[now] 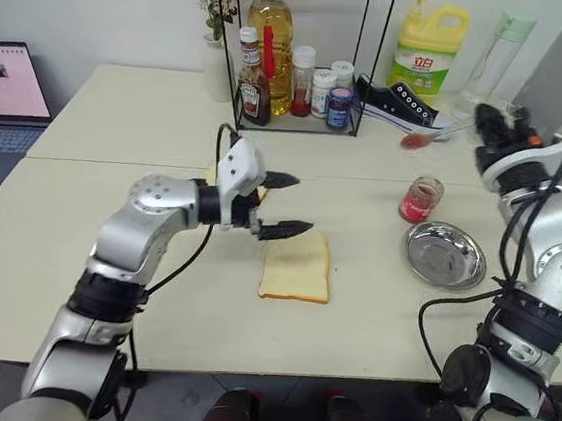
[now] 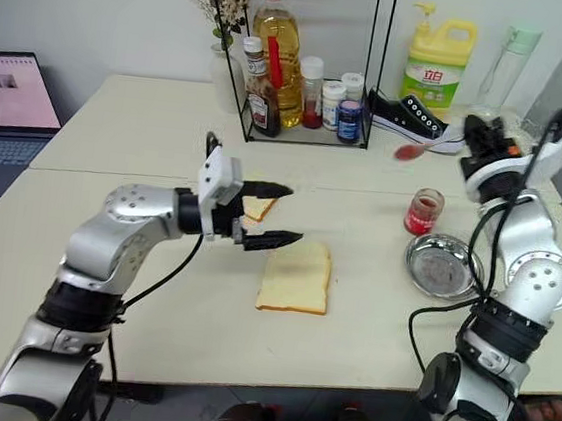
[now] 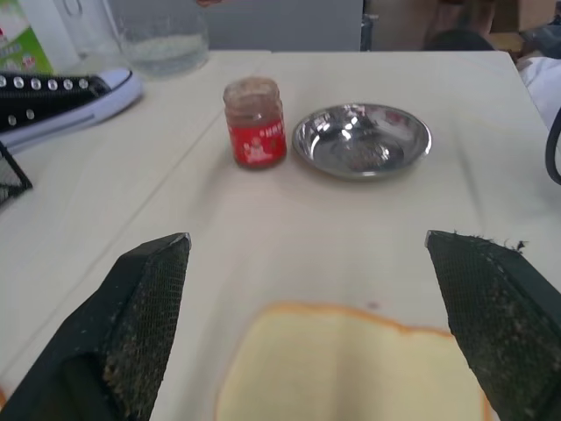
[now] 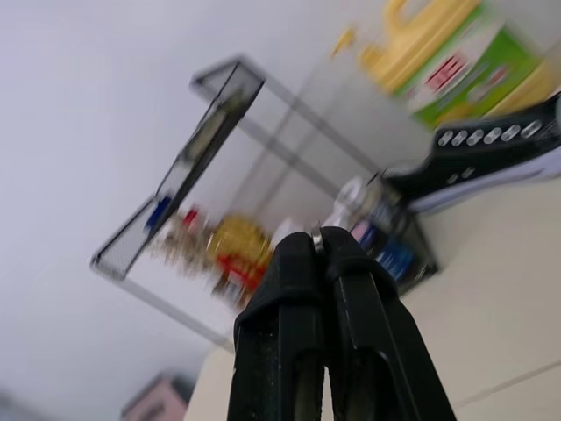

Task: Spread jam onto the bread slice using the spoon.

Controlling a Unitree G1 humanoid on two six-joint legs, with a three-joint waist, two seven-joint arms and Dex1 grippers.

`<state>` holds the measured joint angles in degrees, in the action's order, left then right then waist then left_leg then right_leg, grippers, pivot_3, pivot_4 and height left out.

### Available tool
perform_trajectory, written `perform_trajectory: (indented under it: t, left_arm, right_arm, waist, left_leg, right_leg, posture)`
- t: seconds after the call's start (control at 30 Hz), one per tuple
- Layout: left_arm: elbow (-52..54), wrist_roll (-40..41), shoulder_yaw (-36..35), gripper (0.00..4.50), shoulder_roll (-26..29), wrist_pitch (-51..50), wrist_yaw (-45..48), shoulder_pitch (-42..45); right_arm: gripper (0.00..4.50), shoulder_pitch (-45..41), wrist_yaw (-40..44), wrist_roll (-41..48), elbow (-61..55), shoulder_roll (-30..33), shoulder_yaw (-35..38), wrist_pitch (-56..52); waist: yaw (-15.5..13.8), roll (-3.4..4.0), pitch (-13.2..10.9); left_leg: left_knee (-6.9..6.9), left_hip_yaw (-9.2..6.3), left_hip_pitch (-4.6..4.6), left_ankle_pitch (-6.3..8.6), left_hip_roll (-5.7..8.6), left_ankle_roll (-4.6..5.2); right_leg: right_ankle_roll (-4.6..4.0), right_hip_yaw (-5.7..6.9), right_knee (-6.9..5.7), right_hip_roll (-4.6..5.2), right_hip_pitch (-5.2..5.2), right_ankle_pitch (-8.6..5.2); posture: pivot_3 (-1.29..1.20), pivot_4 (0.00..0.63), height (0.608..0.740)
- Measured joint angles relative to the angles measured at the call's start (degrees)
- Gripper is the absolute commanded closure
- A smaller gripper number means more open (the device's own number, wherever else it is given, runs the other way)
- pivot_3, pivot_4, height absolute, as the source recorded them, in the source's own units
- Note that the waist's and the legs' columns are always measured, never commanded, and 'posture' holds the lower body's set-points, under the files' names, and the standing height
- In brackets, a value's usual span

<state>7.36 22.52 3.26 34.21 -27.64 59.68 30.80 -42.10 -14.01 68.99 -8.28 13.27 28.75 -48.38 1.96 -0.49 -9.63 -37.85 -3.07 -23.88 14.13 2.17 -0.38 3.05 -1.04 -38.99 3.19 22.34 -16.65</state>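
right hand (image 1: 491, 127): clamped on the spoon (image 1: 431, 137), handle between the closed fingers, raised above the far right of the counter (image 1: 106, 252). Wrist view shows the two fingers pressed together with a sliver of metal at the tips.
spoon: bowl carries a red load, pointing left toward the rack (image 1: 303, 47); held roughly level, likely so the jam doesn't slide off in transit.
left hand (image 1: 283, 207): fingers spread wide, gripping nothing, moving well above the far-left corner of the bread slice (image 1: 297, 266). Looks to be drawing back from the slice before the spoon arrives.
bread slice: flat on the counter, centre, between the two arms. Pale cream face, thin tan crust, roughly square. No red on it that I can see, so spreading not yet begun.
second slice (image 2: 256, 207): partly hidden behind the left hand, plain, not the target I'd guess.
jam (image 1: 421, 199): small clear jar, red inside, lid off, upright beside the steel plate (image 1: 445, 255), well apart from the bread.
plate: empty, presumably the spoon rest.
step: carry loaded spoon from jar side across to the slice.
risk: a drip on the way over.
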Motion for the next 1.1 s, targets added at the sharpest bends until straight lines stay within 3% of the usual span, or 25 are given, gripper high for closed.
perform_trajectory:
  t: [0.2,0.4,0.8,1.1]
  left_arm:
    - [11.45,3.45,-6.51,0.0,7.0,-4.33,-0.66,-15.27]
    - [23.47,8.16,-10.54,0.0,6.33,-9.48,-6.5,-29.16]
    - [29.93,7.78,-11.52,0.0,5.84,-6.81,-11.68,-41.6]
    - [27.49,6.53,-11.56,0.0,5.67,-2.62,-12.13,-41.96]
  right_arm:
    - [4.47,4.9,1.32,3.58,-7.65,-0.61,-9.68,-4.81]
    - [4.47,10.1,11.27,-1.2,-12.06,3.56,-21.12,-6.28]
    - [4.47,13.98,33.46,-22.98,-10.41,6.91,-37.45,3.66]
    - [4.47,14.59,41.8,-37.06,-3.34,5.35,-43.6,14.99]
  waist:
    - [-0.14,0.02,-0.01]
    - [-0.53,0.0,-0.02]
    - [-0.36,0.0,-0.01]
    - [-0.52,-0.01,-0.01]
  left_leg:
    - [0.0,-0.02,0.0,0.01,0.02,0.01]
    - [-0.02,-0.21,0.0,0.01,0.04,0.01]
    - [0.02,-0.19,0.04,0.01,0.02,0.0]
    - [0.01,-0.22,0.05,0.02,0.04,-0.01]
  right_leg:
    - [0.0,-0.03,0.05,0.08,-0.02,0.0]
    - [-0.01,0.02,0.05,0.25,-0.09,0.0]
    - [-0.01,0.05,0.07,0.03,-0.07,0.0]
    - [-0.02,0.08,0.06,0.06,-0.07,0.0]
  posture:
    - [0.0,0.15,0.74]
    - [0.0,0.15,0.74]
    - [0.0,0.15,0.74]
    - [0.0,0.15,0.74]
